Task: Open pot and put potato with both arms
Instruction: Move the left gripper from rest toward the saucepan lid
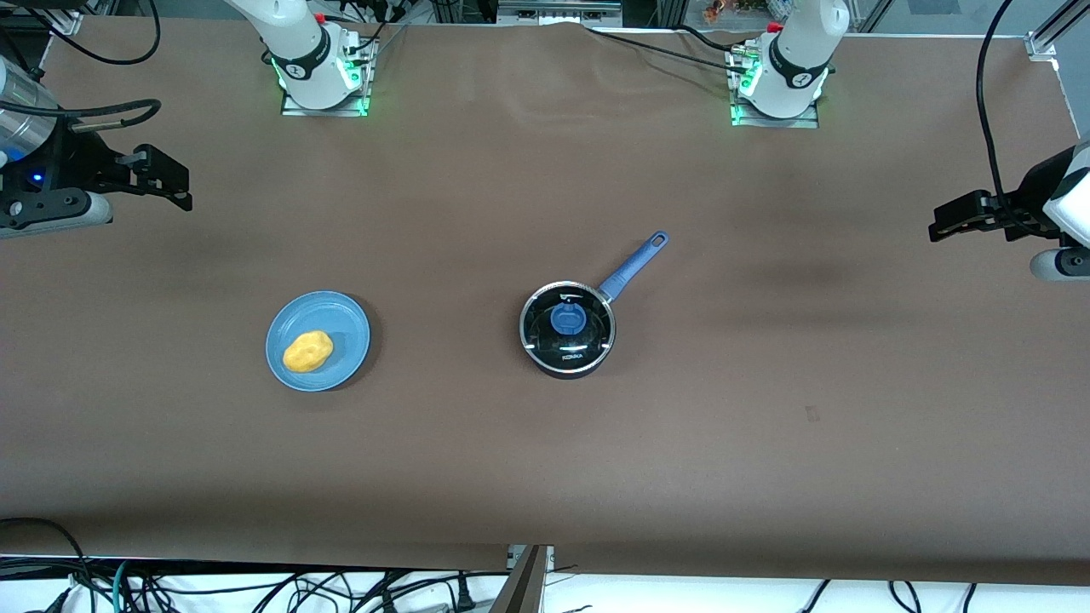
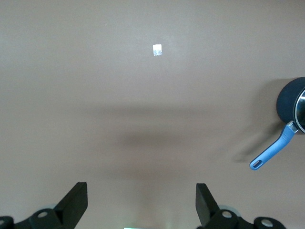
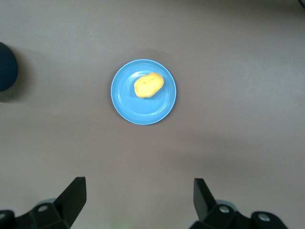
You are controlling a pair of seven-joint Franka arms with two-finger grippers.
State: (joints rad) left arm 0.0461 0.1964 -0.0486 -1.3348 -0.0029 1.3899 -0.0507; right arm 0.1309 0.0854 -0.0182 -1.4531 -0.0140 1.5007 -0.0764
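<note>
Potato (image 1: 307, 351) lay on a blue plate (image 1: 349, 340) toward the right arm's end; the lidded pot (image 1: 567, 329) sat mid-table (image 1: 766, 426). Left pincer (image 1: 958, 217) and right pincer (image 1: 162, 177) hung wide open, empty, over the table's ends.

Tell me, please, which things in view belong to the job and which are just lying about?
Job: pot, its lid on; potato; left gripper and right gripper, both open, waiting at the table's ends.
Lying about: blue plate under the potato.

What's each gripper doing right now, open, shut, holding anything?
Left gripper: open, empty, above bare table at the left arm's end.
Right gripper: open, empty, above bare table at the right arm's end.
</note>
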